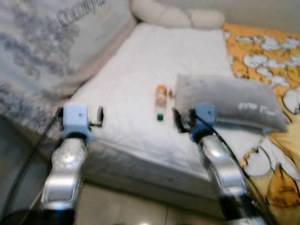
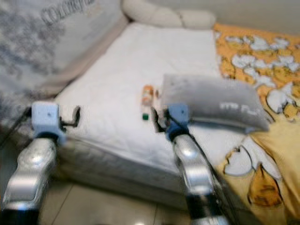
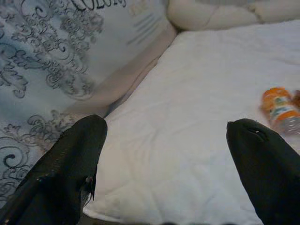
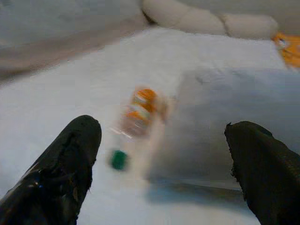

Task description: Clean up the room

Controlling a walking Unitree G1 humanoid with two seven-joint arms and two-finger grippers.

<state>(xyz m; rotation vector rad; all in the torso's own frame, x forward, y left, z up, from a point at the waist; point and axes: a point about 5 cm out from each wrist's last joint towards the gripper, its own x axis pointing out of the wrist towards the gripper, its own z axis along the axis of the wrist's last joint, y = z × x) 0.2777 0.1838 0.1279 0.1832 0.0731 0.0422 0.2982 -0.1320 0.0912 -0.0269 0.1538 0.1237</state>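
A plastic bottle (image 1: 161,101) with an orange label and a green cap lies on the white mattress (image 1: 140,79), just left of a grey pillow (image 1: 229,101). The bottle (image 4: 136,115) and the pillow (image 4: 225,117) lie ahead of my right gripper (image 4: 164,187), which is open and empty near the pillow's front left corner. My left gripper (image 3: 168,173) is open too, held over the mattress's front left edge, with the bottle (image 3: 280,110) off to its right.
A large patterned bag or cushion (image 1: 51,42) leans along the mattress's left side. A cream bolster (image 1: 178,16) lies at the head. An orange and white patterned blanket (image 1: 272,61) covers the right side. Tiled floor (image 1: 131,206) lies below.
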